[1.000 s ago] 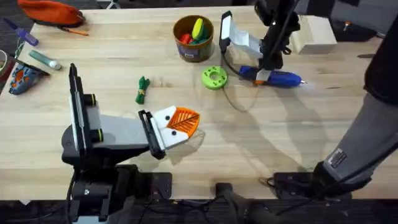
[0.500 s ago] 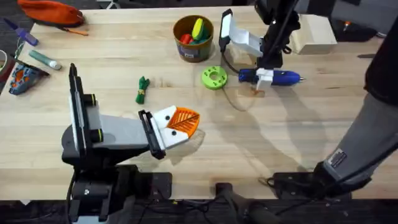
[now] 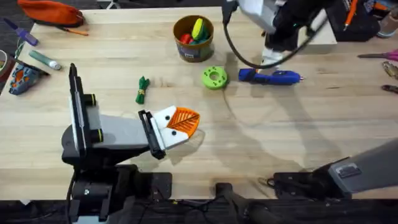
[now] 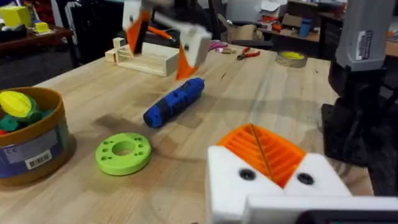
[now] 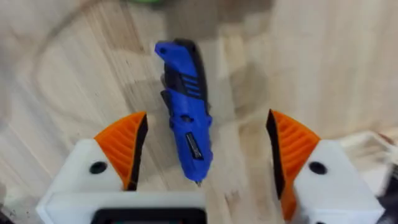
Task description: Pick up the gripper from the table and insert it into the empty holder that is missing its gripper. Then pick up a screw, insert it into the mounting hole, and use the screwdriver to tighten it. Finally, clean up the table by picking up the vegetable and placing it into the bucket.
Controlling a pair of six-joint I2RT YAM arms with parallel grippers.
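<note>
The blue screwdriver [image 3: 270, 76] lies flat on the table right of a flat green disc [image 3: 214, 78]. My right gripper [image 3: 273, 57] hangs open just above it. In the right wrist view the screwdriver [image 5: 186, 124] lies on the wood between the spread orange pads [image 5: 124, 146], untouched. My left gripper [image 3: 180, 124] is held above the table at front centre, shut with its orange pads [image 4: 264, 152] pressed together on nothing. The green vegetable [image 3: 142, 89] lies left of the disc. The mustard bucket [image 3: 193, 37] with toys stands at the back. The loose gripper, the holder and a screw are out of view.
A pale wooden box [image 3: 317, 34] sits at the back right behind the right arm. An orange pouch [image 3: 50, 11] and pens [image 3: 43, 59] lie at the far left. Hand tools [image 3: 382, 59] lie at the right edge. A cable loops by the right arm.
My right gripper has let go of the screwdriver, opened and risen toward the back of the table. The screwdriver stays lying on the table. The left arm has not moved.
</note>
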